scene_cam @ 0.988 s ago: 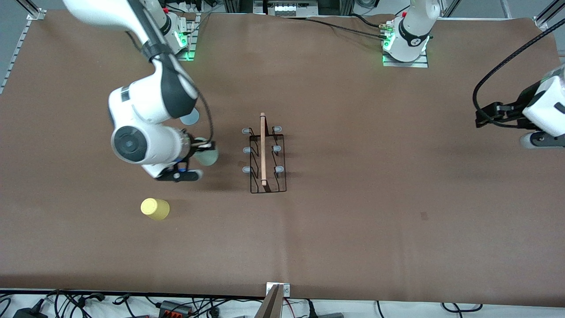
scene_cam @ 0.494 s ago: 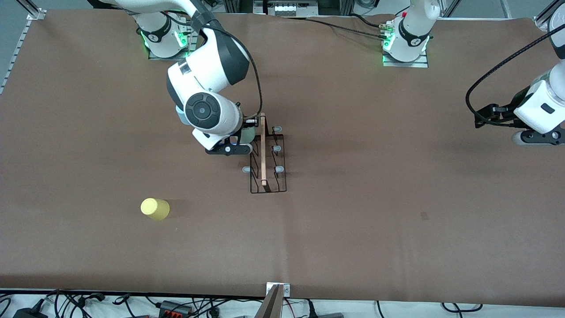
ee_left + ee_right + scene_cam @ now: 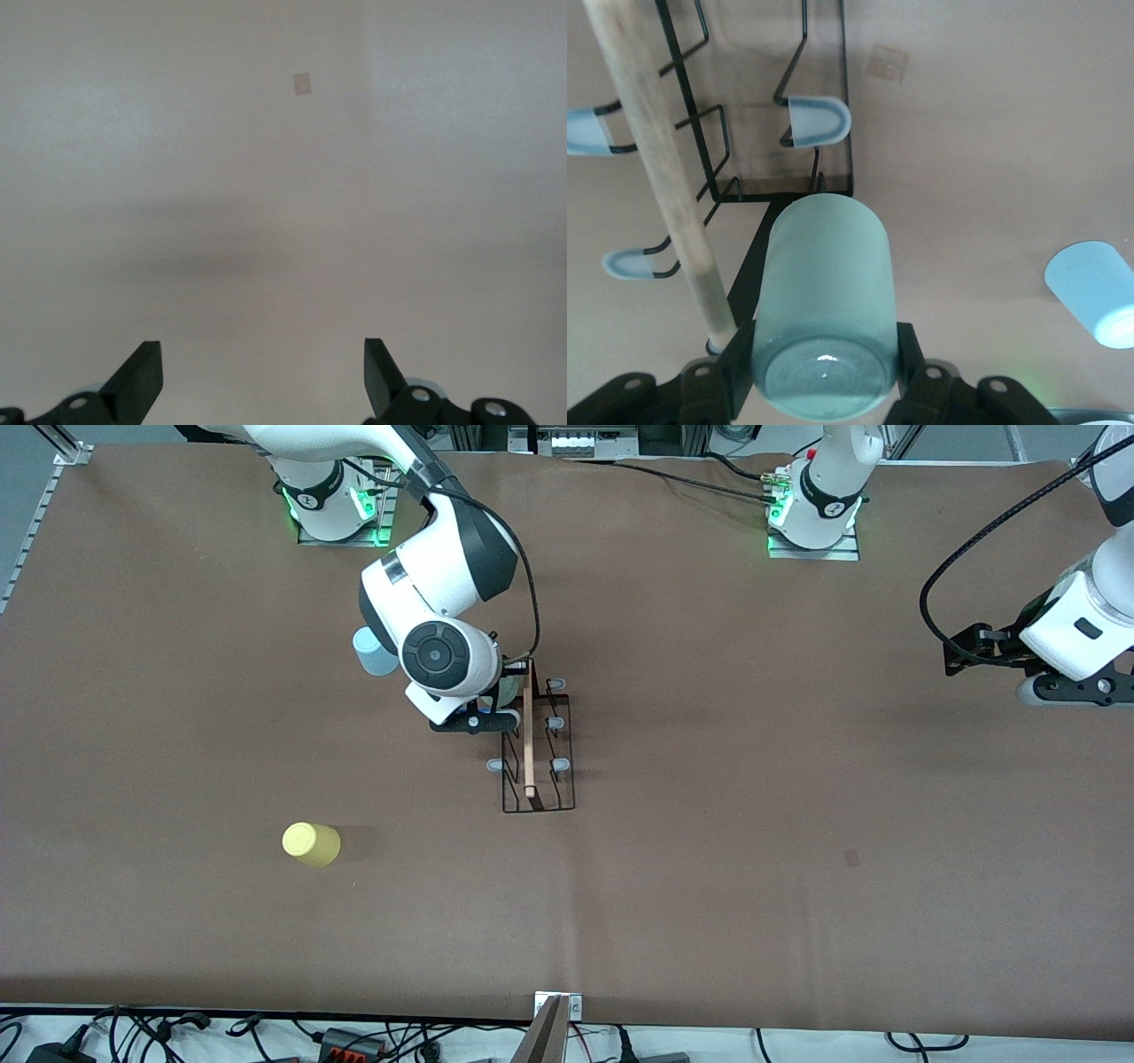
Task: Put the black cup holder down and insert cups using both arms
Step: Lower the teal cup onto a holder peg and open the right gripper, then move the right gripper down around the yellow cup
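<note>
Three cups are in play: the yellow cup (image 3: 311,843) sits alone in the lower left of the front view, the light blue cup (image 3: 375,652) stands in the upper left by the right arm's elbow, and the mint green cup (image 3: 822,305) is clamped between the fingers of the right gripper (image 3: 493,710). That gripper hangs over the black cup holder (image 3: 537,746), at the centre of the frame, above the prongs on the side toward the right arm's end of the table. In the right wrist view the cup fills the lower middle, with the wooden rod handle (image 3: 658,168) running down the left edge and a blue-tipped prong (image 3: 818,121) above it. To do this well, I would line the cup's open mouth squarely over one prong, keep clear of the handle, and lower slowly before letting go. At the right edge of the front view the left gripper (image 3: 263,381) waits over bare table, its jaws spread wide and empty.
</note>
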`<state>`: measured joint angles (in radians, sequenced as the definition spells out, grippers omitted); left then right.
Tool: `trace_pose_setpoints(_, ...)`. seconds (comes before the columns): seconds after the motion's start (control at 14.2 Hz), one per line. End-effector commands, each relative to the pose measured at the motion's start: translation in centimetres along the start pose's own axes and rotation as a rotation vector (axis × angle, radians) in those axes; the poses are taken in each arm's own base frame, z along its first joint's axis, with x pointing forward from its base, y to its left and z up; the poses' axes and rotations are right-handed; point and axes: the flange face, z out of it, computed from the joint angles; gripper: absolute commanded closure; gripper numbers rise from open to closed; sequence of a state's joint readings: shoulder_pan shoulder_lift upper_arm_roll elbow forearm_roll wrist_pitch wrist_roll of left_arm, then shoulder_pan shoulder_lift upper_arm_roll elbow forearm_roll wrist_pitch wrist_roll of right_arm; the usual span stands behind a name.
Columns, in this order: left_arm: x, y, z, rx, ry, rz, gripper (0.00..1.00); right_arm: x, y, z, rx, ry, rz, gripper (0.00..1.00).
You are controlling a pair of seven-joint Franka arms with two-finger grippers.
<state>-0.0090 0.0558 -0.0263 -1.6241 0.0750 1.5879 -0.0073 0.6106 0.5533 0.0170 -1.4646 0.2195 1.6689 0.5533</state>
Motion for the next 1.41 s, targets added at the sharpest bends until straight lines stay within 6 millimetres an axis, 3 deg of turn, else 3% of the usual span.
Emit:
trace_pose_setpoints(0.0, -0.5, -0.2, -0.8, -0.054, 0.01, 0.0, 0.0, 0.2, -0.1, 0.6, 0.005, -0.01, 0.092, 0.0)
trace_pose_setpoints(0.14, -0.6, -1.6, -0.3, -0.081, 0.003, -0.031, 0.0, 0.4, 0.5, -0.6, 0.015, 0.004, 0.151, 0.0)
trace_pose_setpoints(0.28, -0.6, -3.0, 0.2, -0.104, -0.003, -0.06, 0.0, 0.4, 1.3, -4.4, 0.051, 0.055, 0.178, 0.0)
trace_pose_setpoints(0.49, -0.7, -3.4, 0.6, -0.096, -0.012, -0.064, 0.0, 4.0, 8.9, -9.0, 0.099, 0.133, 0.307, 0.0)
trace_pose_setpoints(0.63, -0.7, -3.4, 0.6, -0.086, -0.012, -0.061, 0.0, 9.4, 15.2, -7.8, 0.082, 0.215, 0.419, 0.0)
trace_pose_setpoints(0.85, -0.7, -3.4, 0.5, -0.086, -0.01, -0.061, 0.0, 15.6, 22.4, -4.7, 0.007, 0.338, 0.4, 0.0)
trace_pose_setpoints(1.13, -0.7, -3.2, 0.5, -0.086, -0.01, -0.056, 0.0, 18.9, 29.3, -2.6, -0.037, 0.363, 0.22, 0.0)
trace_pose_setpoints(1.34, -0.6, -3.3, 0.5, -0.086, -0.01, -0.053, 0.0, 19.8, 31.3, -1.6, -0.052, 0.362, 0.105, 0.0)
